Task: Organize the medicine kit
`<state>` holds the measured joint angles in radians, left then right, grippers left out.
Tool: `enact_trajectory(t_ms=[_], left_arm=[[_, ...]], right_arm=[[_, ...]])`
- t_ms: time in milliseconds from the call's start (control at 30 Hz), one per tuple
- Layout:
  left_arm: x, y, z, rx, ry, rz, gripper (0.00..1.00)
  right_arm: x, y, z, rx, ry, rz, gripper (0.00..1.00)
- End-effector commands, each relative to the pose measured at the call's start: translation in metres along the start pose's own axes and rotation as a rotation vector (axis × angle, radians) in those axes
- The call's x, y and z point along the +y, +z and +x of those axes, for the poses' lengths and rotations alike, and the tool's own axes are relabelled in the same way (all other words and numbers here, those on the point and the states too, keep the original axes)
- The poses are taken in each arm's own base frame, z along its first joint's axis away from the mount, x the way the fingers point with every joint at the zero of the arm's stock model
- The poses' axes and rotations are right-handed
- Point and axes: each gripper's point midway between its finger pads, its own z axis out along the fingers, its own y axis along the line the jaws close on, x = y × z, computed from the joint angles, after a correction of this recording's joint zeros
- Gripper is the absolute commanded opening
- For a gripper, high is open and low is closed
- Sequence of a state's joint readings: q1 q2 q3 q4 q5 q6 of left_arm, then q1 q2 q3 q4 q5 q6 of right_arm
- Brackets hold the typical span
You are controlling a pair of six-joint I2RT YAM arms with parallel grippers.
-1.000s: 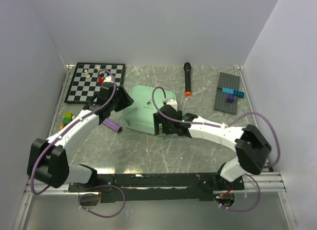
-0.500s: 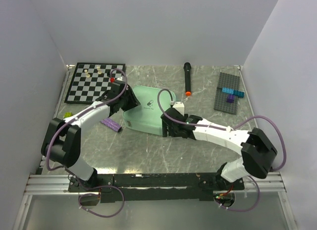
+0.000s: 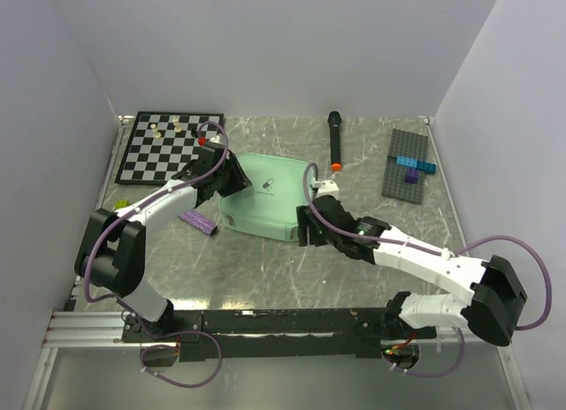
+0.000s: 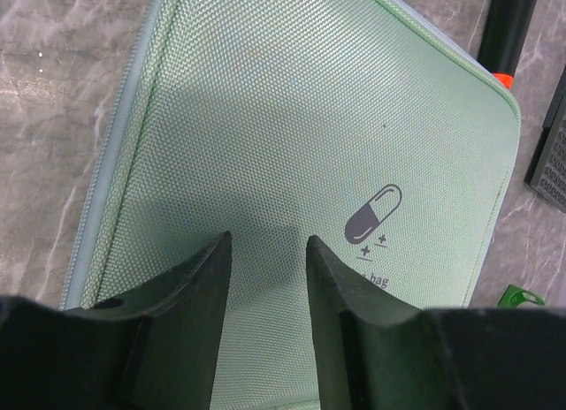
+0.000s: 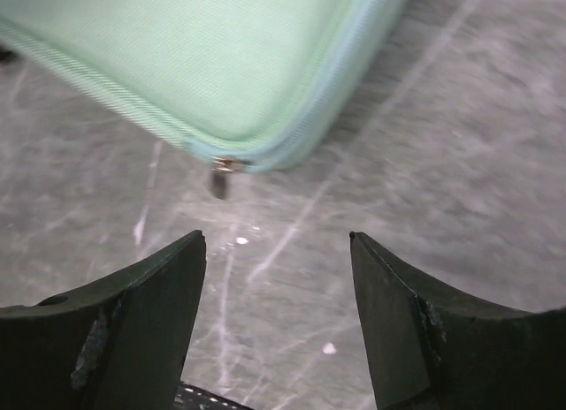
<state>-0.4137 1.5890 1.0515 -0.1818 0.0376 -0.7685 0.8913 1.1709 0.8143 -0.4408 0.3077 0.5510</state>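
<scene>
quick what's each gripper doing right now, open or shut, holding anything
left gripper: open over the mint-green fabric zip case, holding nothing
right gripper: open, empty, facing the case's metal zip pull

I see a grey marbled tabletop [image 3: 256,273], scuffed pale; plain white walls [image 3: 265,48] box it on three sides; light is even, shadows soft.

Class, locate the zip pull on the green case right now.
In the right wrist view, the zip pull sits at the corner of the case, upper left of centre, just ahead of the right gripper.
</scene>
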Motion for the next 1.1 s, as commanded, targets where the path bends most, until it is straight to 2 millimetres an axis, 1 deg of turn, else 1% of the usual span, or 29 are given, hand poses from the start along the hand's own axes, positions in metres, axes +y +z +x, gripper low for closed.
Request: enact_trajectory(t_ms=[0, 133, 167, 233, 267, 300, 333, 433, 567, 667, 733, 833, 900, 967, 1000, 1067], left_arm=[[-0.002, 0.002, 0.010, 0.037, -0.005, 0.021, 0.45], [-0.001, 0.001, 0.012, 0.041, -0.010, 0.016, 0.46], [0.000, 0.001, 0.012, 0.038, -0.010, 0.013, 0.46], [0.001, 0.002, 0.012, 0.039, -0.009, 0.008, 0.46], [0.002, 0.002, 0.012, 0.041, -0.008, 0.006, 0.46], [0.002, 0.003, 0.013, 0.043, -0.003, 0.003, 0.46], [0.003, 0.003, 0.015, 0.049, -0.001, 0.000, 0.46], [0.006, 0.004, 0.015, 0.050, 0.010, -0.013, 0.45], [0.008, 0.005, 0.014, 0.049, 0.023, -0.022, 0.45], [0.009, 0.006, 0.015, 0.051, 0.028, -0.026, 0.45], [0.009, 0.007, 0.015, 0.052, 0.028, -0.027, 0.45], [0.009, 0.007, 0.016, 0.054, 0.025, -0.021, 0.45], [0.008, 0.007, 0.017, 0.059, 0.023, -0.017, 0.45], [0.007, 0.007, 0.017, 0.059, 0.022, -0.013, 0.45], [0.007, 0.006, 0.017, 0.057, 0.022, -0.009, 0.45], [0.006, 0.006, 0.016, 0.053, 0.021, -0.006, 0.45]], right_arm=[[0.045, 0.009, -0.029, -0.046, -0.069, -0.129, 0.73], [0.046, 0.034, -0.020, 0.025, -0.063, -0.036, 0.69], [0.044, 0.038, -0.021, 0.025, -0.054, -0.005, 0.68], [0.037, 0.048, -0.016, 0.055, -0.051, 0.064, 0.65], [0.029, 0.053, -0.011, 0.084, -0.065, 0.117, 0.64], [0.022, 0.055, -0.011, 0.092, -0.073, 0.170, 0.61], [0.016, 0.055, -0.007, 0.111, -0.080, 0.204, 0.59], [-0.003, 0.049, 0.000, 0.116, -0.079, 0.268, 0.53], [-0.024, 0.030, 0.004, 0.089, -0.062, 0.306, 0.49], [-0.035, 0.017, 0.005, 0.071, -0.056, 0.325, 0.47], [-0.039, 0.010, 0.005, 0.059, -0.050, 0.324, 0.46], [-0.027, 0.007, -0.001, 0.014, -0.054, 0.242, 0.48], [-0.011, 0.005, -0.006, -0.018, -0.068, 0.143, 0.55], [0.006, 0.004, -0.012, -0.043, -0.092, 0.053, 0.65], [0.016, 0.005, -0.014, -0.050, -0.130, 0.003, 0.69], [0.028, 0.011, -0.013, -0.040, -0.162, -0.032, 0.74]])
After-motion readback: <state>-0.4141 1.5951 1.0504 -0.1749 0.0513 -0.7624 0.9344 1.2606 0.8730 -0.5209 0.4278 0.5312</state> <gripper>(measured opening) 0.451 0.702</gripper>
